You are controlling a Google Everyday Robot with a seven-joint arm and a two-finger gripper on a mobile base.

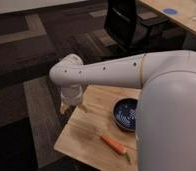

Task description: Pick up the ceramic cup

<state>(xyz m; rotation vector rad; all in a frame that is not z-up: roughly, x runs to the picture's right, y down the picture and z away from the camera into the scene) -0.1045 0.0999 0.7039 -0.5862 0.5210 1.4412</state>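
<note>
The arm (108,71) reaches across from the right side and bends down at the wrist, so that the gripper (71,101) hangs at the far left corner of the wooden counter (86,134), right at its edge. The wrist covers it from above, but it is partly open and not grasping anything. The ceramic cup does not show as a separate thing. There is only a pale shape low at the gripper, at this same corner, and that is a finger of the open gripper, not the cup. A dark blue bowl (124,114) sits near the right edge of the counter, partly behind the robot's white body, and a carrot (114,145) lies toward the near edge. Both are well apart from the gripper. The step in hand seems to be the reach, not yet the grasp or the lift, because the gripper is still well above the counter. The next move calls for bringing the open gripper to the cup, before any closing or rise.
</note>
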